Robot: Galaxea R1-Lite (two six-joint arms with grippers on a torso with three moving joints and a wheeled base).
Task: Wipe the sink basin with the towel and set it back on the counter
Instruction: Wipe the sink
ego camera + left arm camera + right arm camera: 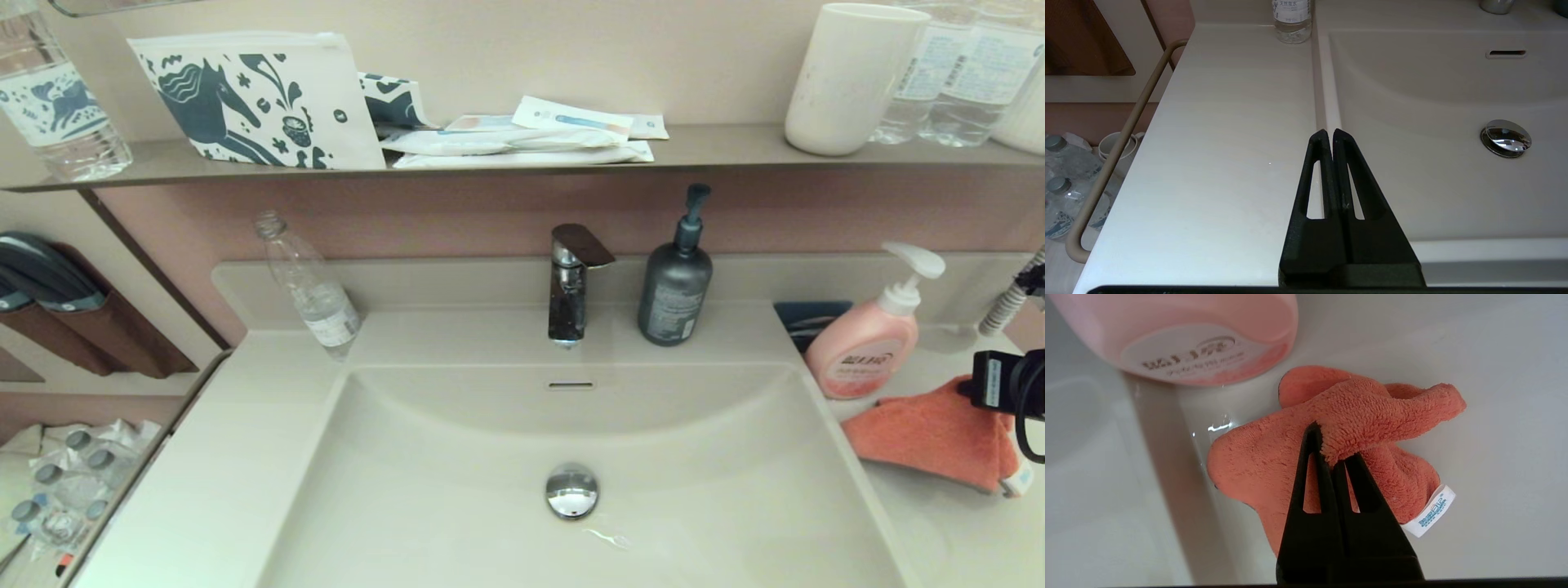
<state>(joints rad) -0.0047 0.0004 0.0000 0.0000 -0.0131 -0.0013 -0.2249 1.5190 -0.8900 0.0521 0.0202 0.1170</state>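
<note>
As I look down from the head camera, the sink basin [457,490] fills the middle of the scene, with its chrome drain stopper [571,490] near the centre and a chrome faucet [569,282] behind it. On the counter [204,474] to the robot's right, the towel [927,437] lies bunched, coral-orange, close to the base of a pink soap pump bottle [867,347]. My right arm enters at the frame's right edge, its black wrist hardware over the towel's far side. A grey pump bottle [676,286] stands beside the faucet, and a clear water bottle [310,286] stands at the basin's left back corner.

From the left wrist camera, the left gripper [1329,132] hangs parked above the counter at the basin's left rim, its fingers pressed together with nothing between them.

From the right wrist camera, the right gripper [1333,451] is closed on nothing, its fingertips at a raised fold of the towel, which rests on the counter close to the pink bottle. A small white tag [1431,512] sticks out of the towel's edge.
</note>
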